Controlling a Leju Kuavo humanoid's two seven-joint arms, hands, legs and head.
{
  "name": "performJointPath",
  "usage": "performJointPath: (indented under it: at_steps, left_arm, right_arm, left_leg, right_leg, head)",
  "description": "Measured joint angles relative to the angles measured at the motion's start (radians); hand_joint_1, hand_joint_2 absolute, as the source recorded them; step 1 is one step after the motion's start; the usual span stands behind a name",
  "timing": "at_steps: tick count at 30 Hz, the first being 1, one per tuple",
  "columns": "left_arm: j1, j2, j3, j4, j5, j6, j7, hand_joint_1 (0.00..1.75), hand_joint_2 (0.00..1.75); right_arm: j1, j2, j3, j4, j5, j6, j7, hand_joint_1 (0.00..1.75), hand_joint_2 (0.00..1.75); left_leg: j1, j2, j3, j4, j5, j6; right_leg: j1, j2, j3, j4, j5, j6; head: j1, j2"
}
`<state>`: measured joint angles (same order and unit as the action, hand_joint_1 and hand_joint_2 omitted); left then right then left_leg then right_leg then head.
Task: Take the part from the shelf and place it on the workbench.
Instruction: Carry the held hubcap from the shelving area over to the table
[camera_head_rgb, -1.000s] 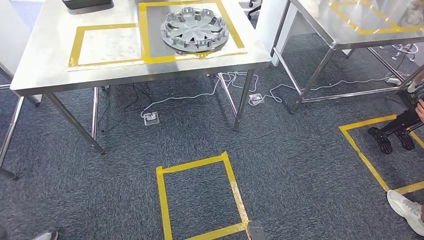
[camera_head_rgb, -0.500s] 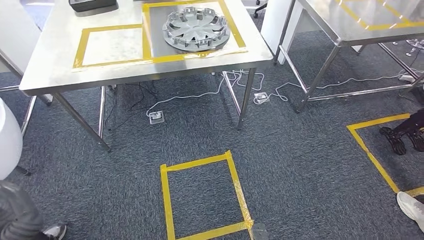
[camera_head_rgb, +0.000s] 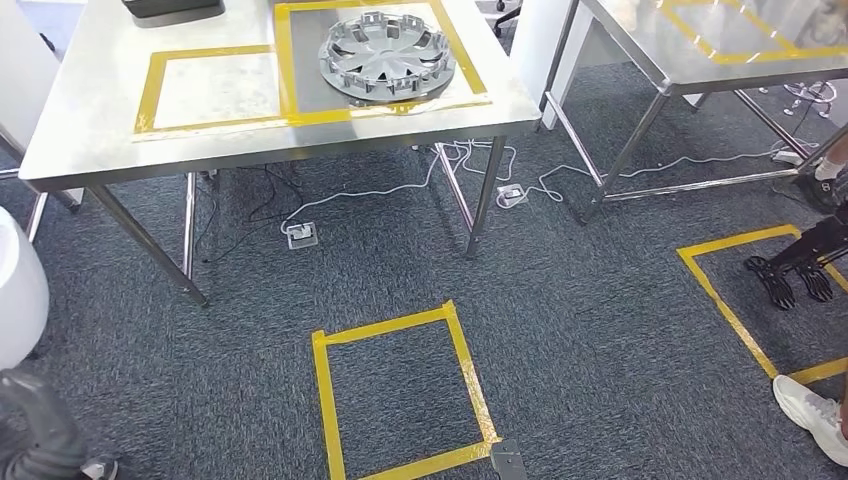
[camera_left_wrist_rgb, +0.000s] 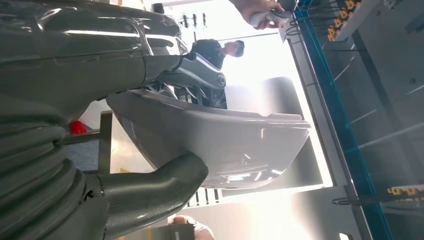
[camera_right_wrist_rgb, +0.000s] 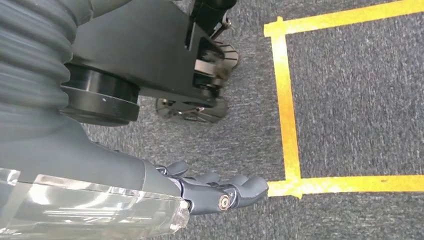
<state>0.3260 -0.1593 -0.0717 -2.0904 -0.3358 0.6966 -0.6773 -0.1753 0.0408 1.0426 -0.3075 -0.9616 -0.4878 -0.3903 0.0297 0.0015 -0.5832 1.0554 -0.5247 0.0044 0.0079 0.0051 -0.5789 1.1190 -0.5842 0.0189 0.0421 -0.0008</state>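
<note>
My left hand holds the part, a glossy white curved shell, with the thumb under it and the darker fingers over its far side. In the head view the part shows as a white rounded shape at the left edge, above my dark left arm. The steel workbench stands ahead. It carries two yellow-taped squares: the left one is bare, and a silver wheel cover lies in the right one. My right hand hangs over the carpet, fingers loosely bent, holding nothing.
A second steel table stands at the right. Cables run under the tables. Yellow-taped squares mark the floor. A black wheeled stand and a person's white shoe are at the right. A blue-framed shelf and a person are behind.
The camera has swayed a little. The white part and my left arm have come into the head view at the left edge. The wheel cover has not moved on the workbench.
</note>
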Motion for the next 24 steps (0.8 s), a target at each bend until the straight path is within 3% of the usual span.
performJointPath:
  at_steps: [2,3,4,5,7,8,10,12,14,17,18,19,20,22,24]
  left_arm:
    - [0.0,0.0,0.0,0.003,0.004,0.0,-0.005,1.75,1.75]
    - [0.001,0.0,0.0,0.005,0.006,0.0,-0.006,1.75,1.75]
    - [0.001,0.0,0.0,0.007,0.007,0.001,-0.007,1.75,1.75]
    - [0.001,0.001,0.0,0.008,0.008,0.001,-0.007,1.75,1.75]
    - [0.001,0.0,0.0,0.008,0.009,0.001,-0.01,1.75,1.75]
    - [0.001,0.0,0.0,0.008,0.009,0.001,-0.012,1.75,1.75]
    - [0.001,0.0,0.001,0.01,0.01,0.001,-0.016,1.75,1.75]
    - [0.002,-0.001,0.001,0.012,0.011,0.001,-0.018,1.75,1.75]
    - [0.002,-0.001,0.001,0.013,0.011,0.001,-0.02,1.75,1.75]
    - [0.002,-0.001,0.001,0.014,0.012,0.002,-0.023,1.75,1.75]
    - [0.003,-0.001,0.001,0.015,0.013,0.002,-0.023,1.75,1.75]
    - [0.004,-0.001,0.001,0.016,0.013,0.002,-0.023,1.75,1.75]
    - [0.005,-0.001,0.002,0.016,0.014,0.002,-0.023,1.75,1.75]
    - [0.005,-0.001,0.002,0.016,0.015,0.003,-0.023,1.75,1.75]
    - [0.006,-0.001,0.002,0.017,0.016,0.003,-0.023,1.75,1.75]
  right_arm:
    - [0.002,-0.001,0.0,0.0,0.002,-0.001,0.001,0.0,1.75]
    - [0.004,-0.001,0.0,0.0,0.004,-0.002,0.002,0.0,1.75]
    - [0.004,-0.001,0.0,0.0,0.006,-0.002,0.002,0.0,1.75]
    - [0.005,-0.002,0.0,0.0,0.007,-0.002,0.003,0.0,1.75]
    - [0.003,-0.003,0.0,0.0,0.01,-0.004,0.003,0.0,1.75]
    - [0.002,-0.004,0.0,0.0,0.012,-0.006,0.004,0.0,1.75]
    - [0.001,-0.007,0.0,0.0,0.015,-0.009,0.007,0.0,1.75]
    - [0.001,-0.008,0.0,0.0,0.019,-0.01,0.009,0.0,1.75]
    - [0.0,-0.01,0.0,-0.002,0.021,-0.011,0.01,0.0,1.75]
    - [0.001,-0.009,0.0,-0.007,0.025,-0.011,0.011,0.0,1.75]
    - [0.001,-0.009,0.0,-0.008,0.027,-0.011,0.012,0.0,1.75]
    - [0.002,-0.009,0.0,-0.008,0.027,-0.011,0.012,0.0,1.75]
    - [0.002,-0.008,0.0,-0.008,0.028,-0.011,0.012,0.0,1.75]
    - [0.002,-0.008,0.0,-0.008,0.028,-0.011,0.013,0.0,1.75]
    - [0.002,-0.008,0.0,-0.008,0.028,-0.011,0.013,0.0,1.75]
  left_leg:
    - [-0.001,0.002,0.0,0.0,-0.002,0.003]
    - [-0.001,0.002,0.001,0.0,-0.003,0.004]
    - [-0.002,0.002,0.002,0.0,-0.004,0.005]
    - [-0.004,0.001,0.004,0.0,-0.005,0.005]
    - [-0.006,0.0,0.01,-0.001,-0.008,0.005]
    - [-0.006,-0.001,0.01,-0.002,-0.008,0.003]
    - [-0.004,-0.002,0.008,-0.005,-0.007,-0.006]
    - [-0.003,-0.001,0.009,-0.01,-0.006,-0.017]
    - [-0.004,-0.001,0.002,0.009,-0.024,-0.025]
    - [-0.005,-0.004,-0.079,0.164,-0.102,-0.032]
    - [-0.005,-0.004,-0.108,0.212,-0.116,-0.035]
    - [-0.004,-0.004,-0.123,0.233,-0.111,-0.038]
    - [-0.004,-0.003,-0.119,0.217,-0.087,-0.04]
    - [-0.002,0.001,-0.069,0.109,-0.018,-0.042]
    - [-0.002,0.002,-0.024,0.022,0.012,-0.034]
  right_leg:
    - [-0.005,-0.001,-0.067,0.135,-0.056,0.008]
    - [-0.007,-0.001,-0.092,0.182,-0.065,0.009]
    - [-0.007,-0.001,-0.102,0.192,-0.054,0.007]
    - [-0.006,-0.001,-0.094,0.163,-0.024,0.002]
    - [-0.001,-0.001,-0.041,0.031,0.055,-0.017]
    - [0.003,-0.001,-0.017,-0.028,0.079,-0.028]
    - [0.012,-0.001,0.005,-0.084,0.087,-0.044]
    - [0.012,-0.002,0.012,-0.104,0.089,-0.049]
    - [0.006,-0.003,0.026,-0.128,0.099,-0.051]
    - [0.005,-0.005,0.035,-0.141,0.102,-0.054]
    - [0.005,-0.005,0.035,-0.14,0.101,-0.054]
    - [0.005,-0.005,0.036,-0.137,0.098,-0.054]
    - [0.004,-0.004,0.037,-0.134,0.094,-0.052]
    - [0.002,-0.001,0.04,-0.121,0.082,-0.044]
    - [0.004,0.001,0.038,-0.102,0.067,-0.031]
  head:
    - [0.011,0.0]
    - [0.015,0.0]
    - [0.018,0.0]
    - [0.022,0.0]
    - [0.027,0.0]
    - [0.026,0.0]
    - [0.028,0.0]
    - [0.032,0.0]
    - [0.028,0.0]
    - [0.012,0.0]
    - [0.007,0.0]
    - [0.003,0.0]
    - [0.0,0.0]
    - [-0.009,0.0]
    - [-0.018,0.0]
